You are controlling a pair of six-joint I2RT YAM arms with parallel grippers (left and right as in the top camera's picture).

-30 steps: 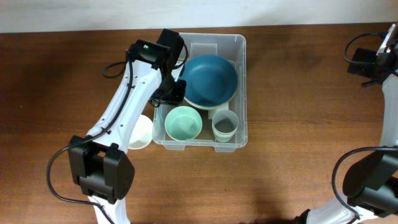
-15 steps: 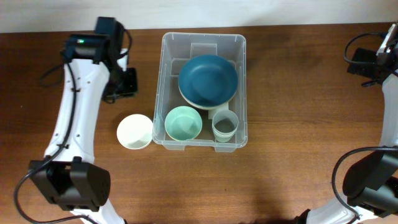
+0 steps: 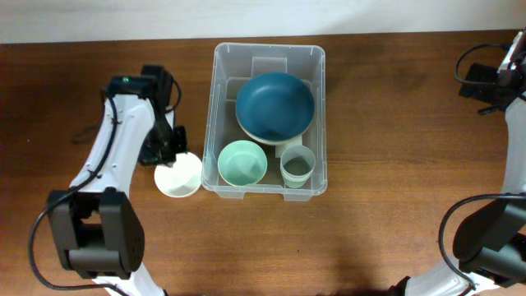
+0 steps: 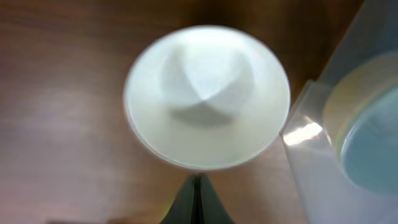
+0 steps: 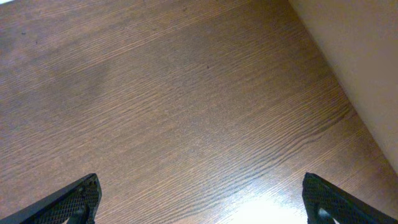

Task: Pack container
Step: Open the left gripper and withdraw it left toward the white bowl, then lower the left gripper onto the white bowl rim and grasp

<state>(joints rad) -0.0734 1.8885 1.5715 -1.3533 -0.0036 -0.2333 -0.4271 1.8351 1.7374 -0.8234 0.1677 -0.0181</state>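
The clear plastic container (image 3: 222, 62) stands mid-table and holds a dark blue bowl (image 3: 274, 105), a mint green bowl (image 3: 242, 162) and a clear cup (image 3: 297, 165). A white bowl (image 3: 178, 174) sits on the table just left of the container; it fills the left wrist view (image 4: 206, 96), where the container's wall (image 4: 311, 155) shows at right. My left gripper (image 3: 164, 150) hangs just behind the white bowl, its fingers (image 4: 198, 199) pressed together and empty. My right gripper (image 5: 199, 199) is open and empty over bare wood at the far right (image 3: 493, 82).
The brown wooden table (image 3: 394, 214) spreads around the container. A pale wall (image 5: 360, 56) borders the table edge near the right arm. Cables trail from both arms.
My left arm left the container, swung out to the far left, then came back down toward the white bowl. The right arm has not moved.
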